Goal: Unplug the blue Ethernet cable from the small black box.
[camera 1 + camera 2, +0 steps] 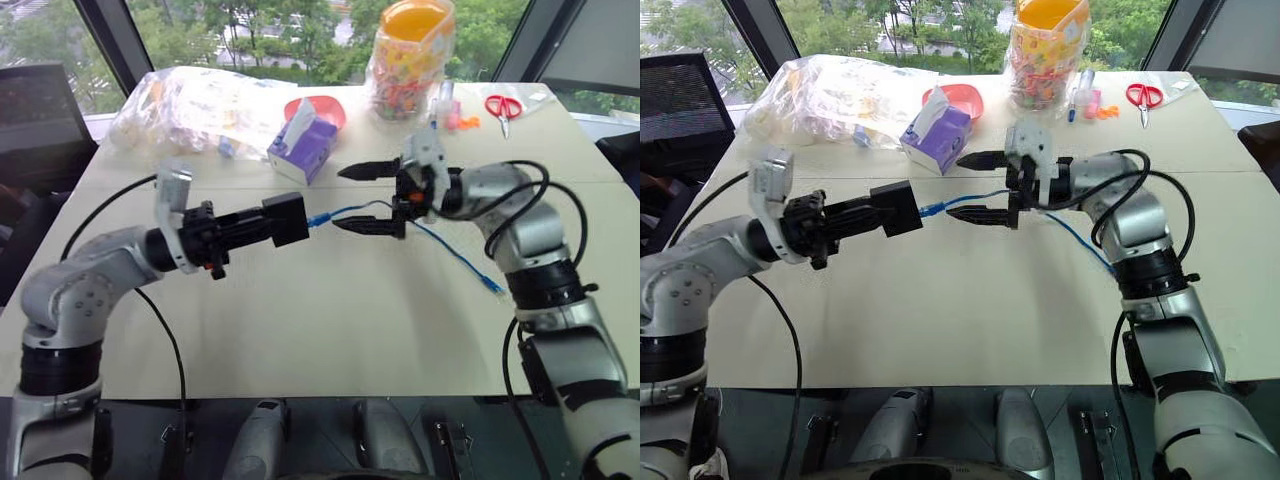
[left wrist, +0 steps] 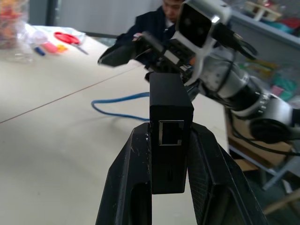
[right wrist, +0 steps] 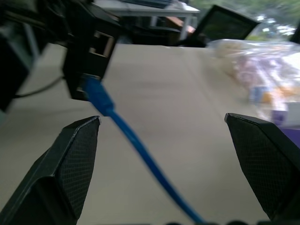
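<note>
My left gripper (image 1: 272, 222) is shut on the small black box (image 1: 286, 220) and holds it above the table, pointing right. The blue Ethernet cable (image 1: 450, 252) meets the box's right face with its plug (image 3: 92, 89) in the lower port; the upper port (image 3: 101, 43) is empty. From there the cable passes between the fingers of my right gripper (image 1: 352, 198), which is open and faces the box, touching nothing. The cable's far end (image 1: 492, 287) lies on the table. In the left wrist view the box (image 2: 171, 136) sits clamped between both fingers.
A purple tissue box (image 1: 305, 150), a red bowl (image 1: 322, 108), a clear plastic bag (image 1: 195, 105) and a jar of colourful pieces (image 1: 408, 60) stand at the back of the table (image 1: 330, 330). Red scissors (image 1: 503, 108) lie far right. A person (image 2: 154, 18) sits beyond the table.
</note>
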Controlling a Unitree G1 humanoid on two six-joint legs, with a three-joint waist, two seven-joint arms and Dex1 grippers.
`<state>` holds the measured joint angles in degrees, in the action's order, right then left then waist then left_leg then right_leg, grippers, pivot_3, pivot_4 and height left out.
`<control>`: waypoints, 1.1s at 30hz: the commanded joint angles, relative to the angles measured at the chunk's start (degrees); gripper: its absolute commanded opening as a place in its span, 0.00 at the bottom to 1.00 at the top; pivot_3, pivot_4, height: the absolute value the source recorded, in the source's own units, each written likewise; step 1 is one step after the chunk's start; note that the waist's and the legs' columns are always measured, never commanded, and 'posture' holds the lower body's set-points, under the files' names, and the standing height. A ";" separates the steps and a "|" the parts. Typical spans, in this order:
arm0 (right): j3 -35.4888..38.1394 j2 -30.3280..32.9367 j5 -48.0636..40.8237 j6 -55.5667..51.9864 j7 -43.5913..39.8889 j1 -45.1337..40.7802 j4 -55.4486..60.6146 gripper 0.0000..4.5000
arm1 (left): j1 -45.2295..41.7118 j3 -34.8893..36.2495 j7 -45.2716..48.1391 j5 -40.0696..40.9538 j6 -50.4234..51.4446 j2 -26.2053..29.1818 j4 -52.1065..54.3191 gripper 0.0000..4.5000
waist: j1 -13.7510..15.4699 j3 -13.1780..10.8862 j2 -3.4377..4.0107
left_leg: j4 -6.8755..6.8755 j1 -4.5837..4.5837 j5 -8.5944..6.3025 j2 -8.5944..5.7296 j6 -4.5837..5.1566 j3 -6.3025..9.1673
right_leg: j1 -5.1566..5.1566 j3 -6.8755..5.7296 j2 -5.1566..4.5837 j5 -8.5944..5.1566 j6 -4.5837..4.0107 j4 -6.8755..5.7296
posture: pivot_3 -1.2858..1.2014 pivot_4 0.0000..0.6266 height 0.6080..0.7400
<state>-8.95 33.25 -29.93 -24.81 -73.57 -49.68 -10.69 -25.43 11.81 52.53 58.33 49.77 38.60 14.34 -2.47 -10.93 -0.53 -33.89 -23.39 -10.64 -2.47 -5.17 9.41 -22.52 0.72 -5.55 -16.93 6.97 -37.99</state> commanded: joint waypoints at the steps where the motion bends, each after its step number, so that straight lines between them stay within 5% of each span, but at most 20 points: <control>1: 1.88 1.52 -6.98 -9.77 -7.15 -2.56 1.71 0.99 | -1.92 1.75 2.47 2.48 1.27 1.71 -1.14 0.10 | 0.01 0.00 -0.01 | 0.00 -0.02 0.00 0.00 0.00 0.00 | -0.02 0.00 0.00 0.00 0.00 0.00 | 0.52 0.24 1.00; 19: -2.01 -2.87 -3.57 -14.35 -10.64 -4.95 0.03 0.99 | -0.58 0.86 0.53 2.62 1.03 0.70 4.54 0.10 | -0.01 -0.01 -0.01 | 0.05 -0.09 -0.02 0.05 -0.02 -0.16 | -0.18 0.08 0.00 0.01 0.01 0.00 | 0.52 0.24 1.00; 22: -2.05 -3.21 -3.41 -14.68 -11.10 -5.13 -0.16 0.81 | -0.32 0.89 0.03 2.73 1.03 0.40 5.02 0.10 | 0.00 -0.01 -0.01 | 0.05 -0.09 -0.02 0.05 -0.02 -0.17 | -0.19 0.09 0.00 0.01 0.02 0.00 | 0.52 0.24 1.00; 29: -2.71 -3.57 -3.01 -15.42 -11.93 -5.25 0.25 0.01 | -0.12 0.87 -0.62 3.44 1.32 0.33 5.96 0.10 | -0.04 -0.01 -0.02 | 0.05 -0.09 -0.02 0.05 -0.02 -0.18 | -0.20 0.09 0.00 0.01 0.02 0.00 | 0.52 0.24 1.00; 33: -2.65 -3.82 -2.99 -15.84 -12.21 -5.38 0.59 0.01 | 0.16 0.77 -0.69 3.58 1.36 0.44 6.47 0.10 | -0.03 -0.01 -0.02 | 0.05 -0.09 -0.02 0.05 -0.02 -0.19 | -0.21 0.10 0.00 0.01 0.02 0.00 | 0.52 0.24 1.00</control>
<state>-12.08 30.13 -32.23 -40.76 -84.92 -53.06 -11.53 -25.12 12.00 52.01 60.61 51.28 38.69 18.69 -2.50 -10.94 -0.54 -33.84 -23.48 -10.66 -2.42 -5.19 9.22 -22.73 0.82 -5.55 -16.93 6.99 -37.99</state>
